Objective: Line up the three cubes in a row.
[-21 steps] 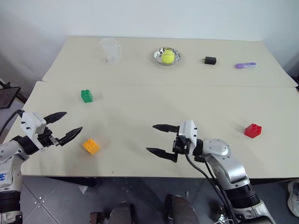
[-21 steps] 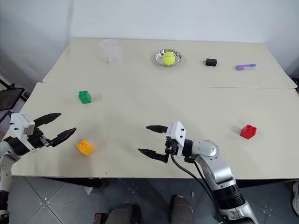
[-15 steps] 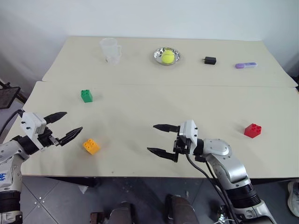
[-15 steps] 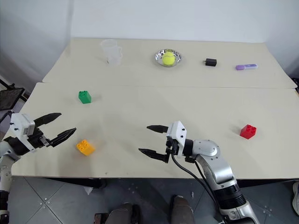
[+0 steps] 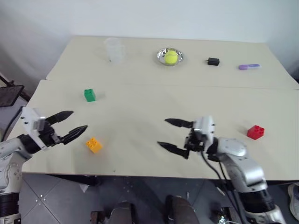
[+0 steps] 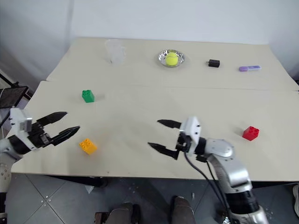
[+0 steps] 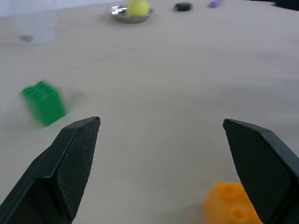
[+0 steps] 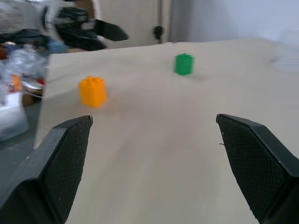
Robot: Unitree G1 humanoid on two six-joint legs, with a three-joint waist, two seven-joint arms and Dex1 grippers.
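The three cubes lie well apart on the near table, in no row: the orange-yellow cube [image 5: 93,144] sits near the front edge toward the left, the green cube [image 5: 89,94] lies farther back at about 12 o'clock from it, and the red cube [image 5: 255,132] rests far off at 3 o'clock, near the right end. None of them is touched. The left gripper [image 5: 74,124] hangs just beside the orange-yellow cube at its 10 o'clock, jaws spread wide and empty — in the left wrist view that cube shows low beside one of its fingers [image 7: 70,161]. The right gripper [image 5: 171,135] hovers over the bare middle of the table [image 5: 140,112], between the orange-yellow and red cubes, pointing toward the left, its jaws likewise wide apart and holding nothing. On the far table, at 12 o'clock from all this, stand a clear plastic cup [image 5: 115,50], a metal dish [image 5: 162,58] with a yellow ball [image 5: 171,57] in it, a small black plug [image 5: 213,61] and a purple stick [image 5: 249,67].
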